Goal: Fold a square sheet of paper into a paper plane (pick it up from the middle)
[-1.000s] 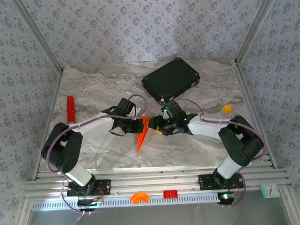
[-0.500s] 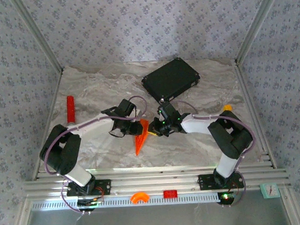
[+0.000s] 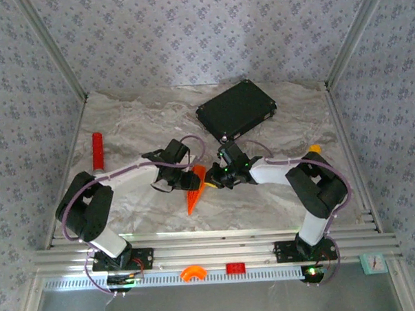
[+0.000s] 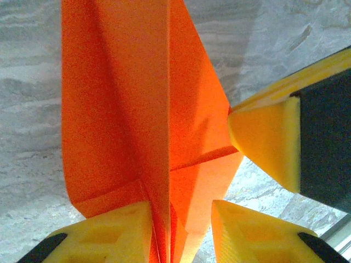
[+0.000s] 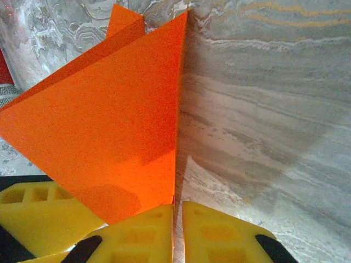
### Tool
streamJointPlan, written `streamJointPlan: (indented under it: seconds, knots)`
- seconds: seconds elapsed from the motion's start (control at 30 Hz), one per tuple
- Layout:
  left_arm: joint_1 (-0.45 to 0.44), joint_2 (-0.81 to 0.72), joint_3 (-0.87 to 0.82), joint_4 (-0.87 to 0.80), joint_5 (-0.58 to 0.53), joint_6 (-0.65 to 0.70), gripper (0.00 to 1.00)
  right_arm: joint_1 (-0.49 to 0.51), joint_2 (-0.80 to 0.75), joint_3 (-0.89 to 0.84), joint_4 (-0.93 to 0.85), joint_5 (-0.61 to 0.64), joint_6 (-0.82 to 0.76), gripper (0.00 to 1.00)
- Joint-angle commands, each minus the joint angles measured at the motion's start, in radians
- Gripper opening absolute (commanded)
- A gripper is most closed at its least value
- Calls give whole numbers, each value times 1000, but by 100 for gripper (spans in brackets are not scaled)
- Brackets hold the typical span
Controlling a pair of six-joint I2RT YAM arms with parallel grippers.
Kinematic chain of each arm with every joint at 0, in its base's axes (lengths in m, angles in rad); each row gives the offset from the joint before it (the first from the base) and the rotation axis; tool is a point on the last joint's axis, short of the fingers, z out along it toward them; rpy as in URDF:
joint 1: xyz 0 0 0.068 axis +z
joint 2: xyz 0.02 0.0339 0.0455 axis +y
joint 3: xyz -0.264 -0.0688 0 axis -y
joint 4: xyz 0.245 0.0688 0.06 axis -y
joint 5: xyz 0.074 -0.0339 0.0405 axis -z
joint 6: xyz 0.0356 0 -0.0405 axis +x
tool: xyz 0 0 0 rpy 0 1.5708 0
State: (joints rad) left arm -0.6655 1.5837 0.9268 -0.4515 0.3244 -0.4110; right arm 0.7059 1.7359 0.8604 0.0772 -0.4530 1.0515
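The paper plane (image 3: 193, 190), a narrow orange dart, lies mid-table with its tip toward the near edge and its wide end between both grippers. My left gripper (image 3: 188, 178) is at that wide end from the left. In the left wrist view its jaws stand apart, and the creased paper plane (image 4: 142, 109) rises between them, against the left finger (image 4: 104, 233). My right gripper (image 3: 212, 176) comes in from the right. Seen from the right wrist, its fingers (image 5: 219, 233) are pressed together on the upright edge of the paper plane (image 5: 109, 126).
A black flat case (image 3: 236, 109) lies at the back right of the marble table (image 3: 137, 124). A red cylinder (image 3: 97, 151) lies at the left edge and a small orange-yellow lump (image 3: 315, 149) at the right. The right gripper's yellow finger (image 4: 269, 142) crowds the left wrist view.
My right gripper has moved left to the plane's wide end and shut on its edge. My left gripper's jaws have opened around the paper. The plane has barely shifted.
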Motion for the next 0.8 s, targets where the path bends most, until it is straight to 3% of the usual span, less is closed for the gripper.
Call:
streamJointPlan:
  seconds: [0.0,0.37,0.6,0.77]
  knots:
    - [-20,24,3,-40,-13,-8,36,4,20,-3,4,-12,13,13]
    - [-48,51,-5,-30,-78,-38,36,6,22,-10,13,-12,18,13]
    - [-63,73,-1,-23,-114,-51,30,5,18,-21,24,-11,18,14]
    - [-71,72,-2,-16,-132,-71,19,3,8,-29,24,-9,17,15]
